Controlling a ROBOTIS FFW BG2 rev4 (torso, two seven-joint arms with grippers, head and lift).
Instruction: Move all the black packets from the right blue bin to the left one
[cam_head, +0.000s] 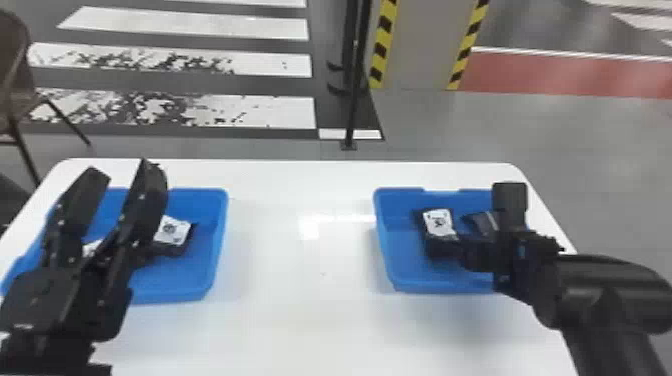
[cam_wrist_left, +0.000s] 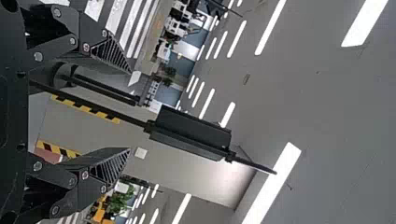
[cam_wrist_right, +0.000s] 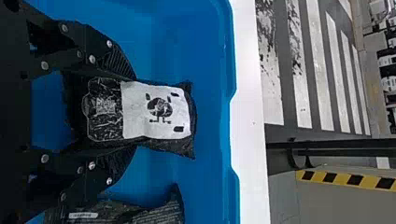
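White stripes (cam_head: 250, 30) run across the dark floor behind the smooth white table (cam_head: 295, 310), with a brown chair (cam_head: 12, 60) at the far left of the head view. Right of the stripes stand a thin black pole (cam_head: 353, 100) and a grey pillar (cam_head: 420, 45) edged in yellow and black, and beyond these a red floor band (cam_head: 560, 75) reaches to the right side. On the table's left sits the left blue bin (cam_head: 218, 235). Over it is the left gripper (cam_head: 122, 172), its two fingers spread apart with nothing between them; its own wrist view looks up toward the pillar and the ceiling lights (cam_wrist_left: 271, 186). Partly behind that gripper, a white-labelled packet (cam_head: 172, 232) lies in the bin, and a bit of another white label (cam_head: 91, 246) shows to its left, between the gripper's dark parts. Across the bare middle of the tabletop comes the right blue bin (cam_head: 392, 260), near the right edge. Inside it, the right gripper (cam_head: 462, 250) is closing its fingers on the sides of a black packet (cam_head: 437, 223), whose white label, printed with a small figure, faces up. Whether that packet touches the bin floor I cannot tell. Just to its right, a second black packet (cam_head: 482, 222) lies in the same bin, partly hidden by the right arm (cam_head: 605, 290) in the head view.
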